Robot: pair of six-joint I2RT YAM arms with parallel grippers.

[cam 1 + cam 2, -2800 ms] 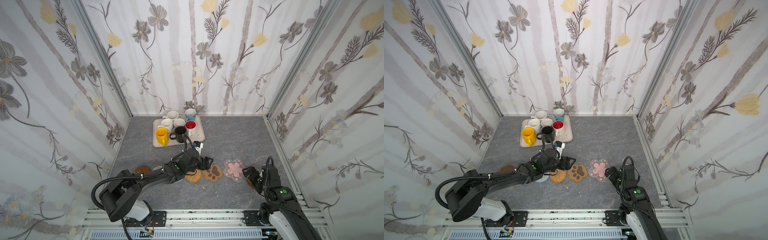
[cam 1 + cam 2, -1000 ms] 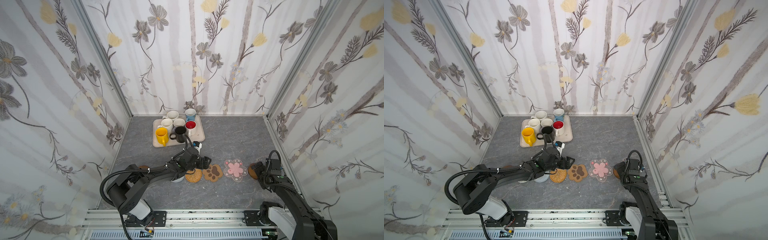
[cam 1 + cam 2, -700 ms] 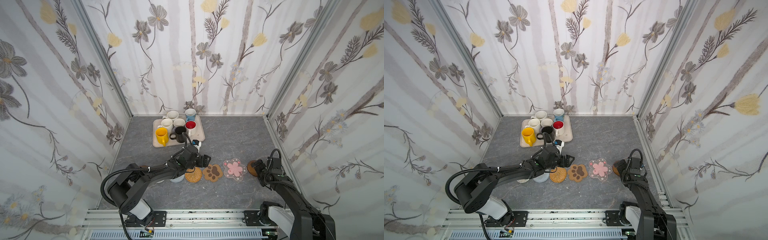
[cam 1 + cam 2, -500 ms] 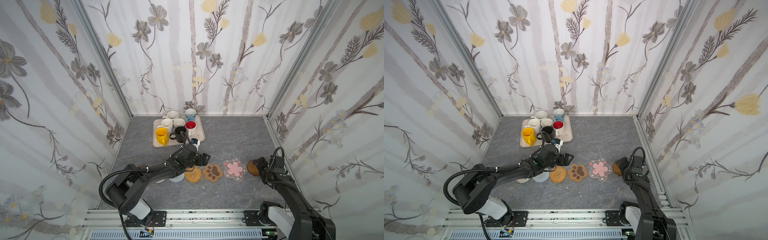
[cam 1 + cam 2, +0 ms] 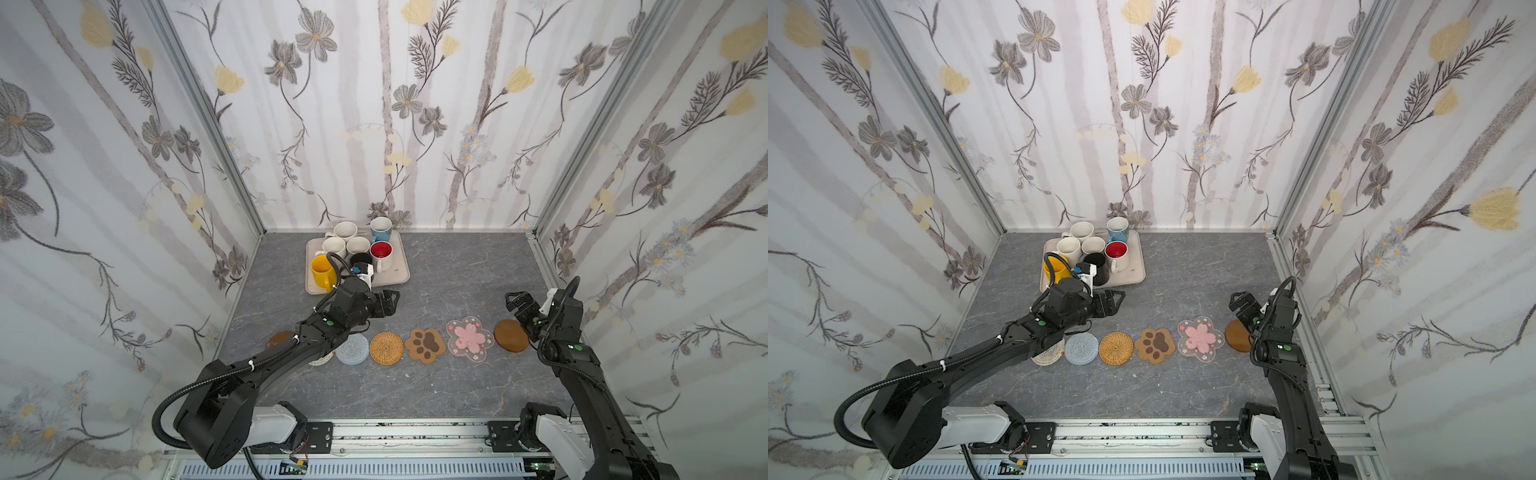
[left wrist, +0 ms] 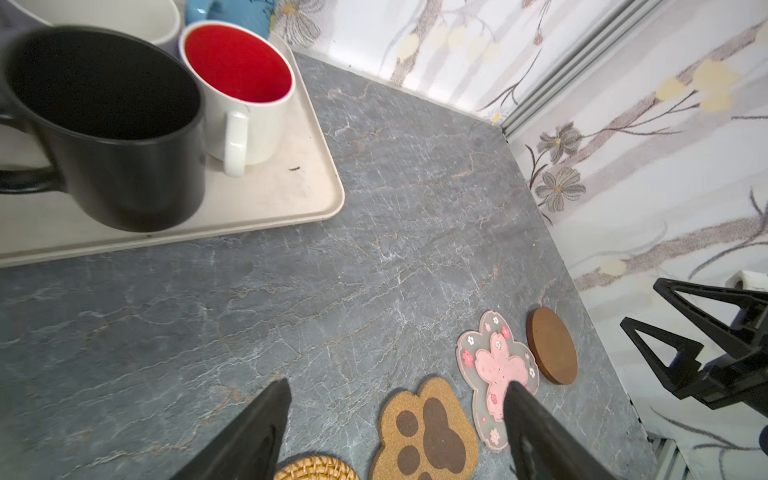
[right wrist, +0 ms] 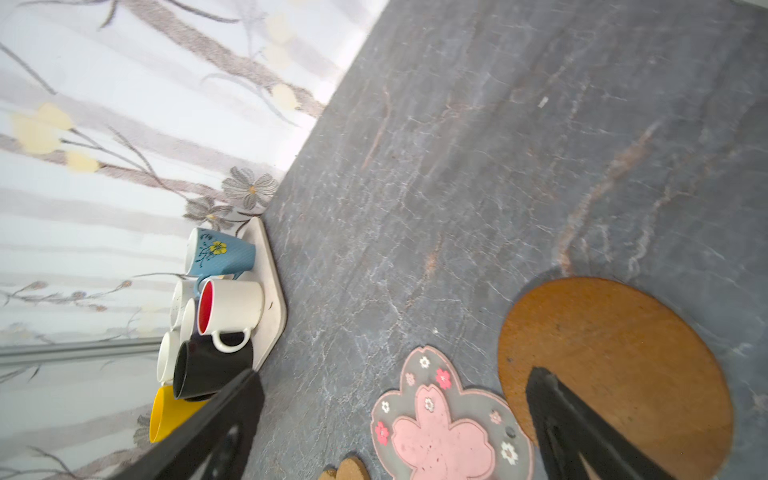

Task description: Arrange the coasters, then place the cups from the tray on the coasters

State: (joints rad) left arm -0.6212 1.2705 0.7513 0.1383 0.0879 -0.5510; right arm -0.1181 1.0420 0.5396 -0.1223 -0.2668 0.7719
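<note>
While my left gripper [image 5: 392,300] and right gripper [image 5: 515,302] hang open, empty, I see round rattan coaster [image 5: 386,348], cork paw coaster [image 5: 428,344], wooden disc [image 5: 511,336]; seven ceramic cups [image 5: 381,250] stand in the tray [image 5: 399,277]

Right claw [image 7: 395,376] spread wide, empty, over the desk [image 7: 457,166]; pink blossom coaster [image 7: 440,428] lies just beside brown wooden disc [image 7: 615,353].
</note>
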